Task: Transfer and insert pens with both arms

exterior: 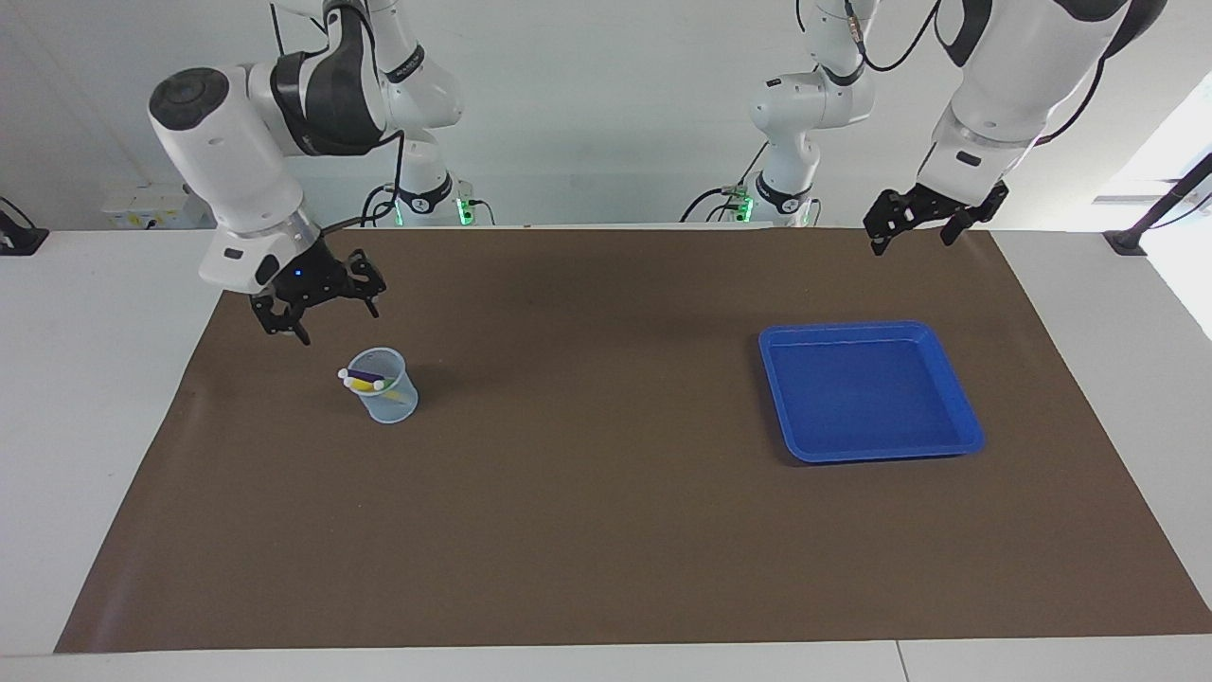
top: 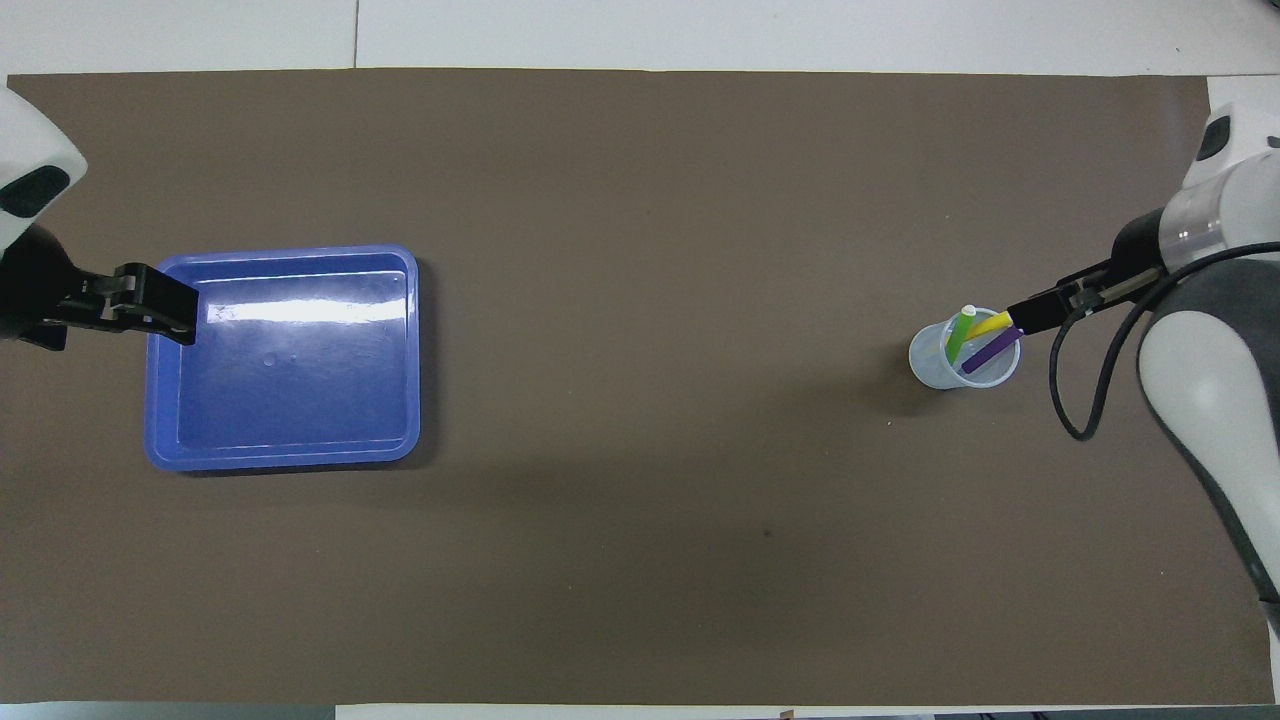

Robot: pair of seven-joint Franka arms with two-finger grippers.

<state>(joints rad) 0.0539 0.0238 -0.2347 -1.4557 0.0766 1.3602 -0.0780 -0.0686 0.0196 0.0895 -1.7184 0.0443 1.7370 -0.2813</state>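
Two white robot arms raised over a counter with a brown mat (exterior: pixel 606 530).
A blue tray (exterior: pixel 956 403) sits bare. Green, yellow and purple pens (top: pixel 975 338) lean inside a clear cup (exterior: pixel 386 403). Left gripper (exterior: pixel 923 223) and right gripper (exterior: pixel 317 301) hang with fingers released.

pens (top: pixel 975 340) in cup (exterior: pixel 388 403) | right arm's end; tray (exterior: pixel 871 445) | left arm's end

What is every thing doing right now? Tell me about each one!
green pen: standing tilted in the cup.
yellow pen: leaning in the cup.
purple pen: leaning in the cup.
cup: upright, holding all three pens.
blue tray: flat on the mat, nothing in it.
right gripper: open, holding nothing.
left gripper: open, holding nothing, raised.
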